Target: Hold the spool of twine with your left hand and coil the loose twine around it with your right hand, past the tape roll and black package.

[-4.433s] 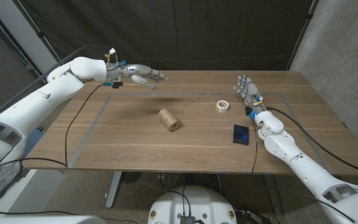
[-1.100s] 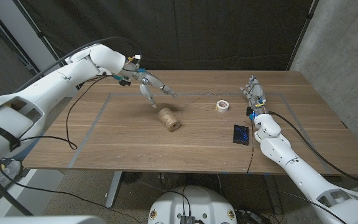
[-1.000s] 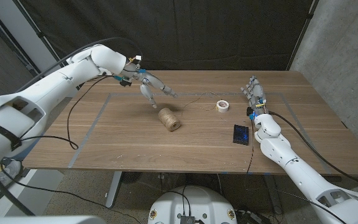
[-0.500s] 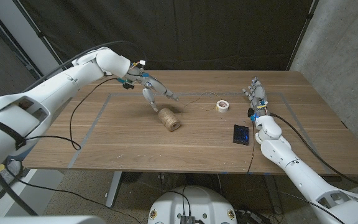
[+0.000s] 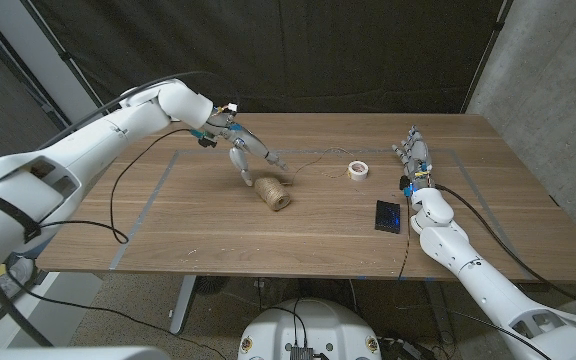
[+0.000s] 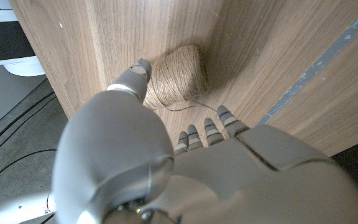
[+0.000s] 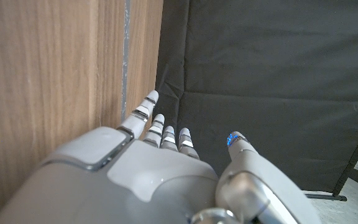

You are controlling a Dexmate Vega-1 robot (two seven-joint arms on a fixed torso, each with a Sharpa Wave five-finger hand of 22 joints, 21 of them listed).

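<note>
The spool of twine [image 5: 273, 192] lies on its side near the table's middle, and it also fills the centre of the left wrist view [image 6: 175, 76]. A thin loose strand [image 5: 318, 165] runs from it toward the white tape roll [image 5: 358, 170]. The black package [image 5: 388, 215] lies flat nearer the front, right of the spool. My left hand [image 5: 246, 148] hovers just behind and above the spool, fingers spread, holding nothing; its thumb [image 6: 135, 74] reaches toward the spool's edge. My right hand [image 5: 412, 152] stands at the right side of the table, fingers straight and apart, away from the twine.
Grey tape lines [image 5: 158, 190] mark a rectangle on the wooden table. A black curtain [image 5: 348, 50] hangs behind the far edge. Black cables [image 5: 118, 200] trail over the table's left part. Open wood lies in front of the spool.
My left hand has come down and to the right, from behind the spool to just over it. My right hand has moved a little.
</note>
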